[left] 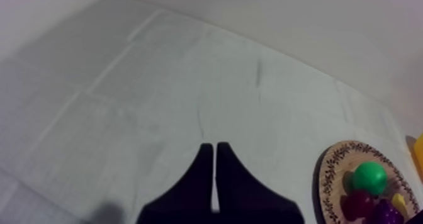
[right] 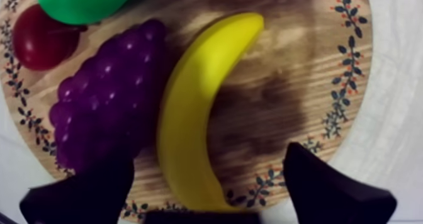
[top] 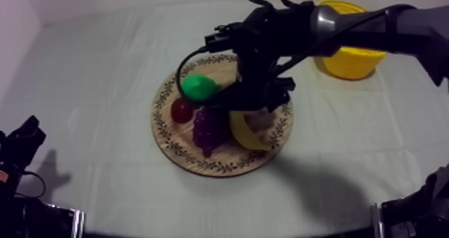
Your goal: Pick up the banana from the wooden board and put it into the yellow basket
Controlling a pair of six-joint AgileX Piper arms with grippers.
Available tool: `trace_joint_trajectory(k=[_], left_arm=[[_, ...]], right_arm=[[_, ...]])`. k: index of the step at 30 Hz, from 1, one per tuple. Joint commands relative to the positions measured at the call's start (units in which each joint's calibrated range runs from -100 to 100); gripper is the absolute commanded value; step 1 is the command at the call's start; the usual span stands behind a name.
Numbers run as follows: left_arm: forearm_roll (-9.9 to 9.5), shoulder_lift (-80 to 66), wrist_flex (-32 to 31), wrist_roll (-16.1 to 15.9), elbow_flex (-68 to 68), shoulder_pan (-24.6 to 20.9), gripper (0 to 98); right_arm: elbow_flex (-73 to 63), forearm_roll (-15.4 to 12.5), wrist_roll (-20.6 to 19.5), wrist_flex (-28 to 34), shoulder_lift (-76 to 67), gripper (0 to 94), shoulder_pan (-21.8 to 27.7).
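Observation:
The yellow banana [top: 248,131] lies curved on the right half of the round wooden board [top: 200,164], beside the purple grapes [top: 208,127]. My right gripper [top: 257,99] hangs low over the board from the upper right. In the right wrist view its black fingers [right: 327,189] stand wide apart on either side of the banana [right: 195,113], and this gripper [right: 208,170] is open and not touching it. My left gripper [top: 23,137] rests at the table's left edge; the left wrist view shows it [left: 215,151] shut as a narrow wedge over bare cloth.
A green pear [top: 199,87] and a small red fruit [top: 180,110] share the board's left half. The yellow basket [top: 347,60] stands at the back right, partly behind the right arm. Open cloth lies around the board.

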Motion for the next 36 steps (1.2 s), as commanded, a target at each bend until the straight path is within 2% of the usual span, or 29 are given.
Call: trace_joint_trajectory(k=[1, 22, 36], left_arm=[[0.03, -0.05, 0.00, 0.02, -0.01, 0.02, 0.1], [0.03, -0.05, 0.00, 0.00, -0.01, 0.02, 0.1], [0.03, -0.05, 0.00, 0.01, -0.01, 0.02, 0.1]], right_arm=[[-0.25, 0.05, 0.00, -0.54, 0.55, 66.9, 0.07], [-3.49, 0.23, 1.38, -1.65, 6.27, 60.6, 0.81], [-5.37, 1.14, 1.93, -1.81, 7.49, 39.6, 0.56]])
